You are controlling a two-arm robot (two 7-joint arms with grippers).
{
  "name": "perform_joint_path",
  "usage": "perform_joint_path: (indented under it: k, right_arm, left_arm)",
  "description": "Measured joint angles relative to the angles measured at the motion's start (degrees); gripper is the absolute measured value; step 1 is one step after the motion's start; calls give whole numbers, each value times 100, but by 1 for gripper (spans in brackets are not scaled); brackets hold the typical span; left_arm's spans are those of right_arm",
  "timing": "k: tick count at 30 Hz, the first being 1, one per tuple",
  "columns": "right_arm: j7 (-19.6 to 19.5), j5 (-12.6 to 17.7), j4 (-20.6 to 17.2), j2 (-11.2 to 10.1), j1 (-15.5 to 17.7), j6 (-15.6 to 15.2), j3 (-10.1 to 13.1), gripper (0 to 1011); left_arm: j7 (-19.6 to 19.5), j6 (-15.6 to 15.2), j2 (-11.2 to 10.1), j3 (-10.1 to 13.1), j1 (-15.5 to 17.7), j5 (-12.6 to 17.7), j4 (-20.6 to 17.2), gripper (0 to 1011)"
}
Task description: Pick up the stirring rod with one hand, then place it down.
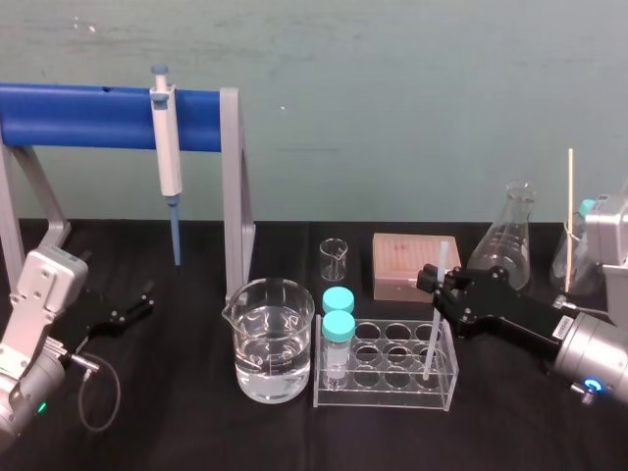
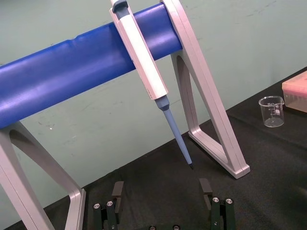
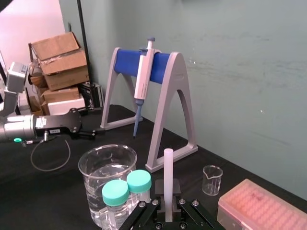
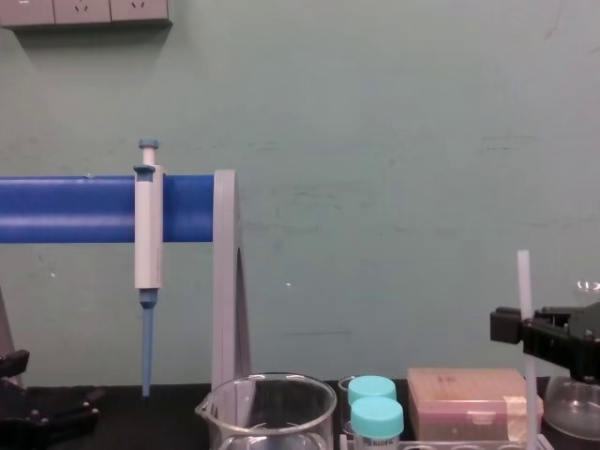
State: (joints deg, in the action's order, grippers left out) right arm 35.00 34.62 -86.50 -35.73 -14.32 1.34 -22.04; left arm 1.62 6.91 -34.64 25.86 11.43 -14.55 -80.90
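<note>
The stirring rod [image 1: 433, 339] is a thin translucent white rod held nearly upright at the right side of the clear tube rack [image 1: 385, 397]. My right gripper [image 1: 438, 283] is shut on it a little above its middle. Its lower end reaches down into a right-hand cell of the rack; whether it touches the bottom I cannot tell. In the right wrist view the rod [image 3: 168, 178] rises from between the jaws of the right gripper [image 3: 167, 214]. The chest view shows the rod [image 4: 525, 291] and right gripper [image 4: 521, 330] at the right edge. My left gripper [image 1: 137, 302] rests open at the far left, its fingers [image 2: 117, 191] spread with nothing between them.
A water-filled glass beaker [image 1: 273, 339] stands left of the rack, which holds two teal-capped vials [image 1: 339, 327]. Behind are a small beaker [image 1: 334, 258], a pink tip box [image 1: 414, 265] and a conical flask [image 1: 510, 240]. A white-and-blue pipette [image 1: 167, 147] hangs on the blue stand [image 1: 88, 116].
</note>
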Motion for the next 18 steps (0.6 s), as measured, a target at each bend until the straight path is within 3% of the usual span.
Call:
perform_joint_path:
  k: [18]
  right_arm:
    - [-40, -181, 181, 91, -33, -126, -108, 67]
  left_arm:
    - [0, 0, 0, 0, 0, 0, 0, 1000]
